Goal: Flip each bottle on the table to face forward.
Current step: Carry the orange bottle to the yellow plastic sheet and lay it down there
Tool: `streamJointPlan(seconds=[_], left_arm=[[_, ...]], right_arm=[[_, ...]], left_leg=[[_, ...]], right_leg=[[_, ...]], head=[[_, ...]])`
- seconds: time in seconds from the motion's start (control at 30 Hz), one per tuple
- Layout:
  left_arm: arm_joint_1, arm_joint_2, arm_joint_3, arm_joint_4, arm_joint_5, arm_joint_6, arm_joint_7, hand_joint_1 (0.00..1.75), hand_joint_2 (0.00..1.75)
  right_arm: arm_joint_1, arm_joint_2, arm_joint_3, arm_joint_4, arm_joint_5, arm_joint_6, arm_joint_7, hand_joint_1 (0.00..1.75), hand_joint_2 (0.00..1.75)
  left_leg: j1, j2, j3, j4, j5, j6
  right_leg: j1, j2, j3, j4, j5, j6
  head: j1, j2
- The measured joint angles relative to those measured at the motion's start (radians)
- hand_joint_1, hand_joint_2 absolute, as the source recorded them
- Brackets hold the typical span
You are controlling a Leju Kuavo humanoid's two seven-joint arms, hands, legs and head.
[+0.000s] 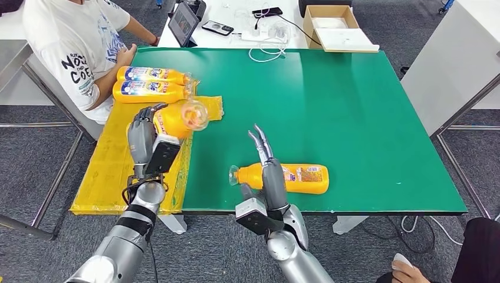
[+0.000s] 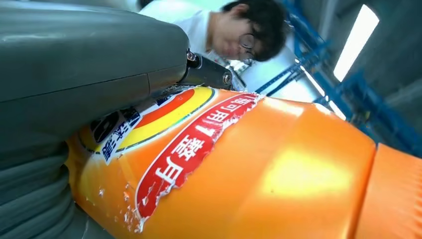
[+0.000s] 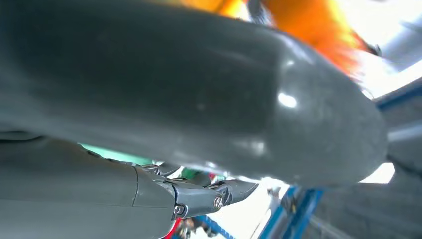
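Left hand (image 1: 143,131) gripped raised bottle (image 1: 177,119) above yellow sheet (image 1: 112,171), cap end toward camera. Lying bottle (image 1: 295,178) on counter (image 1: 354,118), long axis left-right; right hand (image 1: 268,168) directly over it, fingers (image 1: 259,141) straight, close together, holding nothing.

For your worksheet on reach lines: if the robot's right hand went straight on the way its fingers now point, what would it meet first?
Probably nothing: the right hand points away across bare green table, the lying bottle already beside it. Depth is unclear.

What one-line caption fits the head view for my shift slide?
Left hand grips an orange bottle over the yellow sheet; right hand open above another bottle on the green table.
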Motion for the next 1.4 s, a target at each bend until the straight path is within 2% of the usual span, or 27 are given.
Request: streamJointPlan(seconds=[0.1, 0.3, 0.47, 0.67, 0.97, 1.1, 1.23, 1.4], left_arm=[[-0.029, 0.010, 0.031, 0.072, -0.085, 0.007, 0.033, 1.75, 1.75], [-0.086, 0.060, 0.076, 0.245, -0.529, 0.008, 0.294, 1.75, 1.75], [-0.126, 0.112, 0.085, 0.403, -0.670, -0.037, 0.425, 1.75, 1.75], [-0.145, 0.134, 0.084, 0.487, -0.713, -0.095, 0.478, 1.75, 1.75], [-0.161, 0.146, 0.074, 0.521, -0.749, -0.124, 0.502, 1.75, 1.75], [-0.165, 0.147, 0.075, 0.528, -0.718, -0.165, 0.490, 0.03, 1.75], [-0.174, 0.147, 0.076, 0.532, -0.690, -0.214, 0.482, 0.00, 1.75], [-0.180, 0.147, 0.077, 0.536, -0.684, -0.226, 0.480, 0.00, 1.75]], right_arm=[[0.009, 0.000, 0.000, -0.034, -0.011, -0.010, -0.001, 0.00, 0.00], [0.013, 0.000, 0.000, -0.052, -0.050, -0.004, 0.006, 0.00, 0.00], [0.012, 0.000, -0.001, -0.052, -0.075, 0.003, 0.011, 0.00, 0.00], [0.012, 0.000, -0.001, -0.052, -0.084, 0.010, 0.015, 0.00, 0.00], [0.012, 0.001, -0.001, -0.041, -0.085, 0.023, 0.019, 0.00, 0.00], [0.012, 0.002, -0.001, -0.035, -0.086, 0.031, 0.026, 0.00, 0.00], [0.012, 0.006, -0.001, -0.025, -0.084, 0.040, 0.034, 0.00, 0.00], [0.012, 0.009, -0.001, -0.018, -0.083, 0.040, 0.035, 0.00, 0.00]], left_leg=[[0.000, 0.001, 0.000, 0.000, 0.000, 0.000], [0.000, 0.001, 0.000, 0.000, 0.000, 0.000], [0.001, 0.001, 0.000, 0.000, 0.000, 0.000], [0.000, 0.001, -0.001, 0.000, 0.000, 0.000], [0.000, 0.000, 0.001, 0.000, 0.000, 0.000], [0.001, 0.000, 0.001, 0.000, 0.000, 0.000], [0.001, -0.001, 0.002, 0.000, 0.000, 0.000], [0.000, -0.001, 0.003, 0.000, 0.000, 0.000]], right_leg=[[0.000, 0.000, 0.000, 0.000, 0.000, 0.000], [0.000, 0.001, 0.000, 0.000, 0.000, 0.000], [0.000, 0.001, -0.001, 0.000, 0.000, 0.000], [0.000, 0.000, -0.001, 0.000, 0.000, 0.000], [0.000, 0.000, 0.001, 0.000, 0.000, 0.000], [0.000, 0.000, 0.002, 0.000, 0.000, 0.000], [0.000, 0.000, 0.003, 0.000, 0.000, 0.000], [0.000, 0.000, 0.004, 0.000, 0.000, 0.000]], head=[[0.000, 0.000], [0.000, 0.000], [0.000, 0.000], [0.000, 0.000], [0.000, 0.000], [0.000, 0.000], [0.000, 0.000], [0.000, 0.000]])
